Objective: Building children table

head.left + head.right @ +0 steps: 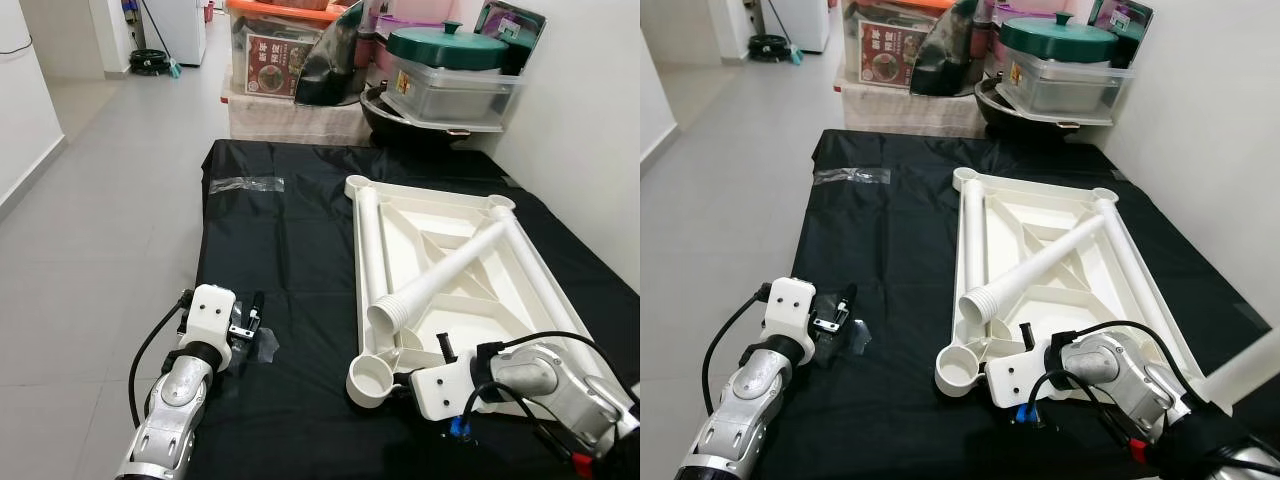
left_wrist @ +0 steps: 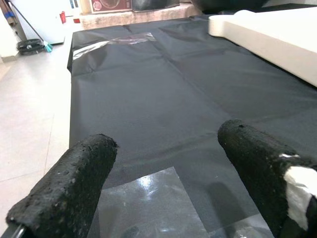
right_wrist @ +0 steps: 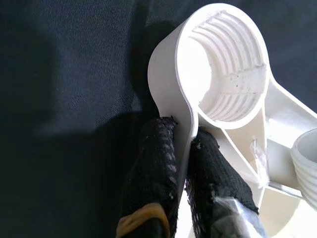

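Left eye view: the upturned white tabletop (image 1: 440,255) lies on the black sheet (image 1: 270,240), three legs (image 1: 445,270) loose upon it, a fourth screwed in. Left wrist view: left gripper (image 2: 166,163) fingers apart, empty, beside the tabletop. Right wrist view: right gripper (image 3: 182,148) fingers pinch the tabletop's rim beside its corner socket (image 3: 230,64).

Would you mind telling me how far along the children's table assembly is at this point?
Early. Done: the white tabletop lies upside down on the black sheet. In hand: the right tool pinches its rim beside the near-left threaded socket. The left tool hovers open over the sheet. Left: only one leg is screwed in; loose legs lie on the tabletop.
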Controlling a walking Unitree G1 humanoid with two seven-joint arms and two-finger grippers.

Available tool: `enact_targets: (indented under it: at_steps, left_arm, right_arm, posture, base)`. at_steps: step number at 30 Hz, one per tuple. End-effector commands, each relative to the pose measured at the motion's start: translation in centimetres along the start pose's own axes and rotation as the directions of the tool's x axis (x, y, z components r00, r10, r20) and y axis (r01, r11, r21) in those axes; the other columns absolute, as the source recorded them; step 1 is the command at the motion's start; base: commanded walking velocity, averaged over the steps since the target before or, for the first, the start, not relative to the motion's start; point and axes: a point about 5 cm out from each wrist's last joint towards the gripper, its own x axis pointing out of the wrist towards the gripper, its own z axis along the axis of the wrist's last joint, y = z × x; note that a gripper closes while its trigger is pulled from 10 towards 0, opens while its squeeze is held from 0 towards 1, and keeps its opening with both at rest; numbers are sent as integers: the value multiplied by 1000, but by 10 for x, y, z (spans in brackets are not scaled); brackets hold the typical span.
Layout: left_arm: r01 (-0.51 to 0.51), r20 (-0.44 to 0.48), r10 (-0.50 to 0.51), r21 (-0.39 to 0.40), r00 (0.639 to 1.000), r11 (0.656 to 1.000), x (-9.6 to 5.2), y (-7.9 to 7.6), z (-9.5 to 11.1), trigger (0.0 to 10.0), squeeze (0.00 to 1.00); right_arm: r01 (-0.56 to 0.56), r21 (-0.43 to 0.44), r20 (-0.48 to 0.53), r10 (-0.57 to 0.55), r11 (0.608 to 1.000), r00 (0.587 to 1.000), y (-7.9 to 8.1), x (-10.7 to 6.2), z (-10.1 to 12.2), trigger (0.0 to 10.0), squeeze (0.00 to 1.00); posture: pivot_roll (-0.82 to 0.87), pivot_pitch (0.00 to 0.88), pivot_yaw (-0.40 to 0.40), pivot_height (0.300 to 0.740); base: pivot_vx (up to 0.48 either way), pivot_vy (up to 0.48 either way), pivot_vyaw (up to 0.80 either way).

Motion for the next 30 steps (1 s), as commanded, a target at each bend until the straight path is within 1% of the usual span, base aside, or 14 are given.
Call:
enact_targets:
  at_steps: [1,2,4,10,13,15,19,21,23,25,27,28,29,30]
  left_arm:
    - [14,-8,-14,12,1000,1000,2,-2,-1,10000,0]
    - [14,-8,-14,14,1000,1000,2,-2,-1,10000,0]
    - [14,-8,-14,14,1000,1000,2,-2,-1,10000,0]
    - [14,-10,-14,16,1000,1000,2,-2,-2,10000,0]
    - [14,-10,-14,16,1000,1000,2,-2,-2,10000,0]
    - [14,-11,-14,18,1000,1000,2,-2,-2,10000,0]
    - [14,-12,-14,18,1000,1000,2,-3,-2,10000,0]
    - [13,-13,-13,18,1000,1000,2,-3,-3,10000,0]
    - [12,-17,-12,19,1000,1000,2,-3,-4,10000,0]
    - [12,-17,-12,19,1000,1000,2,-3,-4,10000,0]
    - [12,-22,-11,19,1000,1000,1,-3,-6,10000,0]
    - [12,-22,-11,19,1000,1000,1,-3,-6,10000,0]
    - [12,-23,-12,18,1000,1000,1,-4,-6,10000,0]
    - [13,-24,-12,17,1000,1000,1,-5,-6,10000,0]
  right_arm:
    - [-78,-118,-33,74,990,997,11,4,-2,0,0]
    - [-78,-143,-25,75,987,997,10,4,-2,0,0]
    - [-78,-143,-25,75,987,997,10,4,-2,0,0]
    - [-63,-226,6,66,972,998,9,4,-5,0,0]
    - [-63,-226,6,66,972,998,9,4,-5,0,0]
    - [-39,-277,28,49,960,998,6,5,-6,0,0]
    - [-25,-308,40,39,951,998,3,7,-8,0,0]
    - [-32,-312,33,45,949,998,2,6,-10,0,0]
    - [-65,-283,12,71,957,997,4,5,-16,0,0]
    - [-65,-283,12,71,957,997,4,5,-16,0,0]
    - [-77,-238,1,80,968,997,9,5,-21,0,0]
    - [-77,-238,1,80,968,997,9,5,-21,0,0]
    - [-81,-221,-12,80,972,997,11,7,-23,5059,0]
    - [-83,-211,-22,80,974,997,13,8,-24,5059,0]
  posture:
    - [-23,0,-107,740]
    - [-22,0,-108,740]
    - [-22,0,-108,740]
    - [-23,0,-108,740]
    - [-23,0,-108,740]
    - [-22,0,-109,740]
    - [-20,0,-111,740]
    - [-19,0,-112,740]
    - [-19,0,-112,740]
    - [-19,0,-112,740]
    - [-24,0,-114,740]
    - [-24,0,-114,740]
    - [-24,0,-114,740]
    - [-24,0,-114,740]
  base:
    - [0,0,0]
    - [0,0,0]
    - [0,0,0]
    - [0,0,0]
    - [0,0,0]
    - [0,0,0]
    - [0,0,0]
    - [0,0,0]
    - [0,0,0]
    - [0,0,0]
    - [0,0,0]
    - [0,0,0]
    - [0,0,0]
    - [0,0,0]
